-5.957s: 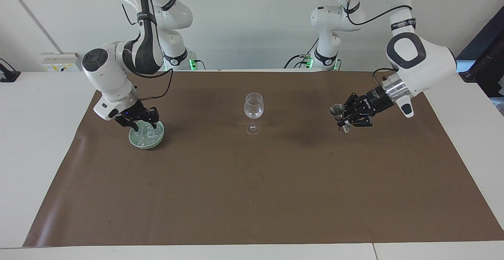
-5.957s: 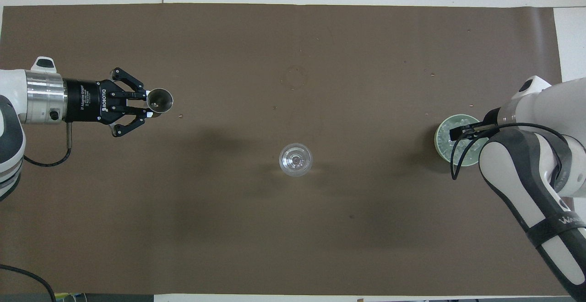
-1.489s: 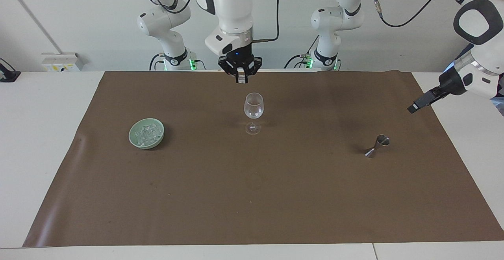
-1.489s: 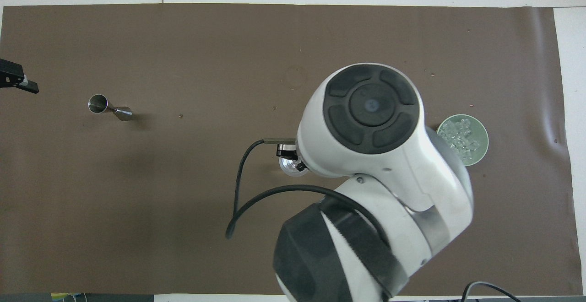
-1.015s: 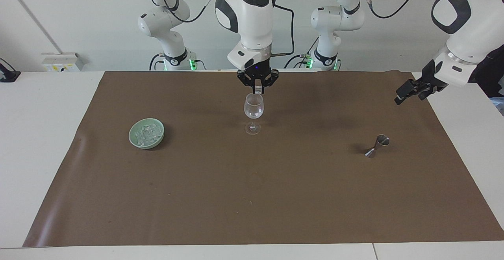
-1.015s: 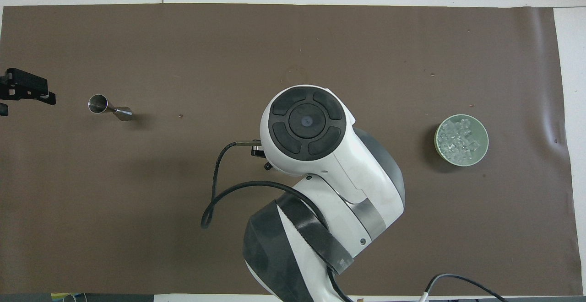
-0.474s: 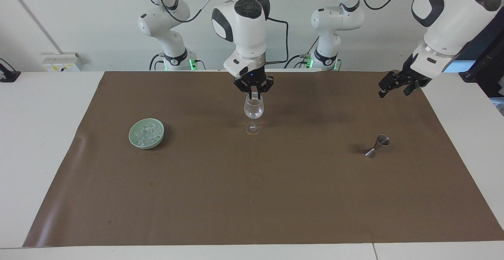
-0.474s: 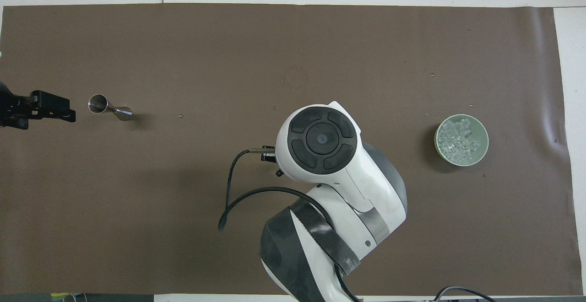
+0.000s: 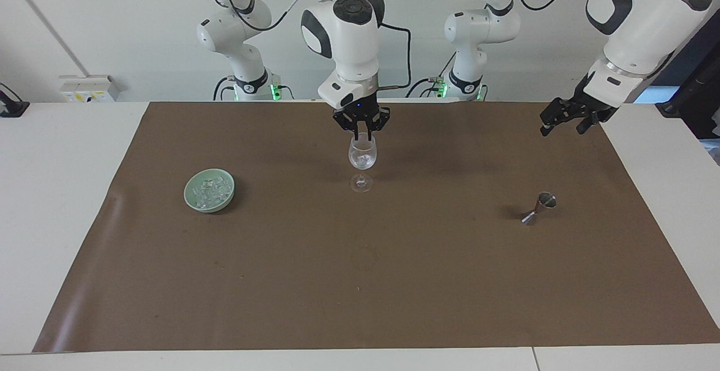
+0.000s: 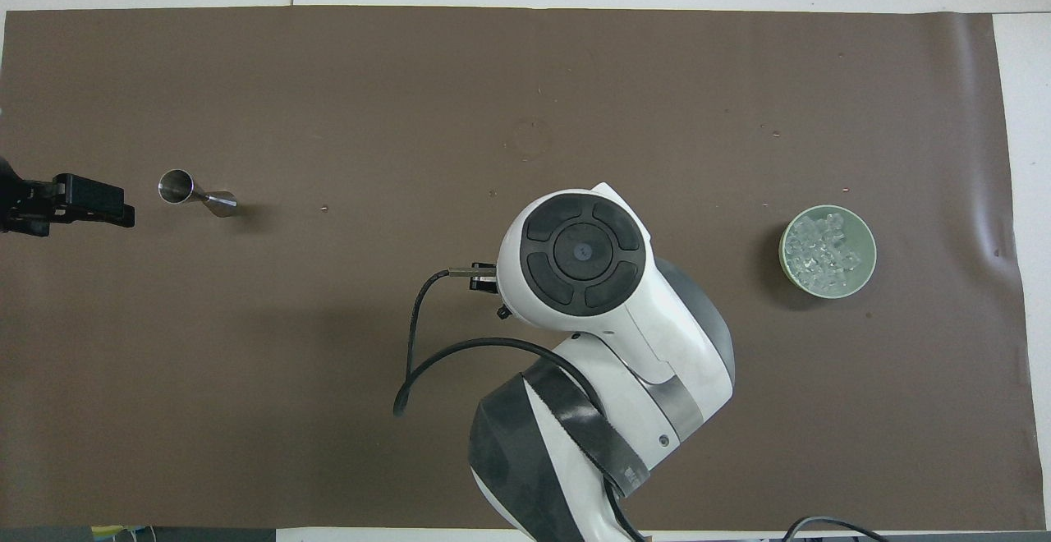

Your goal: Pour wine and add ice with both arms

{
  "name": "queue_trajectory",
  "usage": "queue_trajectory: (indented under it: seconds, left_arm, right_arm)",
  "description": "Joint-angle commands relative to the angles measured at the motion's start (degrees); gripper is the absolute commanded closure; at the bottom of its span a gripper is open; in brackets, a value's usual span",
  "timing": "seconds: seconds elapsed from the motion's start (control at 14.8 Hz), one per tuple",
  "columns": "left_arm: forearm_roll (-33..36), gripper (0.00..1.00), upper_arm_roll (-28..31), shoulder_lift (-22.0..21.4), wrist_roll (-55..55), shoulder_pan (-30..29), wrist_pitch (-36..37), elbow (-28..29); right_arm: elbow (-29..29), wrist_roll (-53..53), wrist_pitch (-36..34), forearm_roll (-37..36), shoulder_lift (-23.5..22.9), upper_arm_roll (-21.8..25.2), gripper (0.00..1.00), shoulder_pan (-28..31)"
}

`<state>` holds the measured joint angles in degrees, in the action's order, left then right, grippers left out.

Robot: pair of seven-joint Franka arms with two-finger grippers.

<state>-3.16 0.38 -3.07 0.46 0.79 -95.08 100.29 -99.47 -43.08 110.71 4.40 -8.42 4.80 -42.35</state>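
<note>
A clear wine glass [image 9: 362,156] stands mid-mat; my right arm hides it in the overhead view. My right gripper [image 9: 360,133] points down, its tips at the glass's rim, and its fingers look parted with nothing between them. A small clear piece seems to lie in the bowl of the glass. The ice [image 9: 210,189] [image 10: 825,248] is heaped in a green bowl [image 9: 209,208] [image 10: 828,294] toward the right arm's end. My left gripper [image 9: 562,126] [image 10: 115,201] is open and empty in the air over the mat's edge at the left arm's end.
A small steel jigger [image 9: 539,207] [image 10: 193,193] stands upright on the brown mat [image 9: 360,281], toward the left arm's end and farther from the robots than the glass. White table surrounds the mat.
My right gripper came from the ice bowl to the glass with a cube, lowered to the rim, and its fingers have now parted. My left gripper put the jigger down and pulled away.
</note>
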Motion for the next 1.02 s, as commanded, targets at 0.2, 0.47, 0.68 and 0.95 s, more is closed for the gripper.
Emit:
queue_trajectory:
  seconds: [0.2, 0.47, 0.68, 0.95]
  left_arm:
    - [4.1, 0.00, -0.3, -0.2, 2.1, 0.0, -0.4, -0.6]
    - [4.5, 0.00, -0.6, 0.0, 1.6, 0.0, 0.9, -1.5]
    - [1.4, 0.00, -0.6, 0.1, 1.7, -0.2, 1.2, -1.9]
    - [1.5, 0.00, -0.5, 1.3, 1.7, -0.1, 2.4, -3.9]
  right_arm:
    - [7.2, 1.2, -5.9, -3.6, -0.9, -0.1, 0.49, 2.0]
    - [10.2, 5.8, -9.5, -4.0, 1.7, 0.3, 0.00, 7.4]
    - [9.6, 20.4, -13.4, -3.7, 5.4, 0.5, 0.00, 15.5]
    - [9.2, 32.0, -20.0, -3.9, 8.5, 0.6, 0.00, 24.5]
